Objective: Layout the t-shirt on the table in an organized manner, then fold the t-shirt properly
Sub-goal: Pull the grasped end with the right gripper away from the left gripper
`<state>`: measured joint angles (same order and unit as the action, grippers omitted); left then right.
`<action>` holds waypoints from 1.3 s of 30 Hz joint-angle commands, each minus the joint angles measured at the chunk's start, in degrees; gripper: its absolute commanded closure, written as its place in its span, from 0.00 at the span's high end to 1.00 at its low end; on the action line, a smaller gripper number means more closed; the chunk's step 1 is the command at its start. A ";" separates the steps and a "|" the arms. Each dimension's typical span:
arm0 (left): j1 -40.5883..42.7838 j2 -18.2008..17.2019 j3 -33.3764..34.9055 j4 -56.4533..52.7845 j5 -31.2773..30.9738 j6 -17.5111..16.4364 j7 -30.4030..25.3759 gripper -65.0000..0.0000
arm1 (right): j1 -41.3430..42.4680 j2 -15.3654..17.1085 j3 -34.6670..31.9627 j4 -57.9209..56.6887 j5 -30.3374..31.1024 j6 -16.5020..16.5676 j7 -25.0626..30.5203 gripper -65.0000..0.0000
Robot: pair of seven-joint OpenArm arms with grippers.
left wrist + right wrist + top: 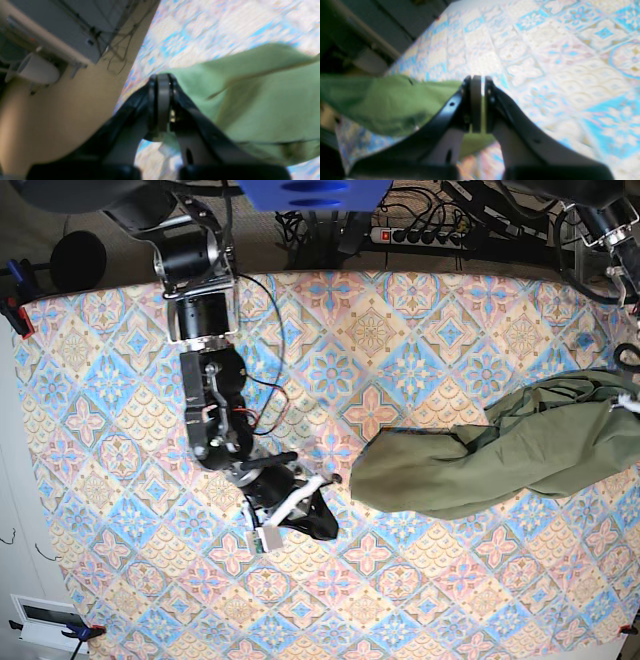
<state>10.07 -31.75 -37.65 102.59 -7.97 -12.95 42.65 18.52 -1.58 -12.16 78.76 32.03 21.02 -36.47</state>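
Note:
The olive-green t-shirt (480,460) lies bunched in a long wrinkled band on the right half of the table (120,480). Its right end runs off toward the table's right edge. My right gripper (335,478) sits at the band's left tip. In the right wrist view it (477,78) is shut, with the t-shirt (382,107) spreading left and showing between the pads. My left gripper (163,77) is shut on the t-shirt (262,100) near the table edge. In the base view only a white bit of it (628,406) shows at the right border.
A power strip (420,235) and cables run along the far edge. Clamps (12,310) hold the cloth at the left corners. A white box (45,615) sits off the near left corner. Beyond the table edge, the left wrist view shows floor and a grey cabinet (62,27).

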 commanded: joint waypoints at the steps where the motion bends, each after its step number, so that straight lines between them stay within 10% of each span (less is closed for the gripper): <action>1: -0.35 -1.53 -0.29 1.11 0.27 0.69 -1.55 0.00 | 1.56 0.57 0.25 1.02 0.89 0.22 1.44 0.03; 7: 0.79 -1.44 -0.11 1.11 0.27 0.69 -1.55 0.00 | -0.37 1.28 -0.10 -0.12 0.63 0.22 0.29 0.09; 15: 0.79 -1.44 -0.11 1.02 0.27 0.69 -1.47 0.00 | -1.60 -2.68 -0.19 -9.09 0.54 0.13 0.47 0.49; 39: 2.64 -1.44 -0.20 0.93 0.27 0.69 -1.55 0.00 | 4.03 -7.42 -0.01 -29.14 0.45 0.13 10.58 0.50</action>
<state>13.21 -31.59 -37.28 102.85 -7.79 -12.75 42.44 20.62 -8.56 -12.14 48.66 31.73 20.34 -27.07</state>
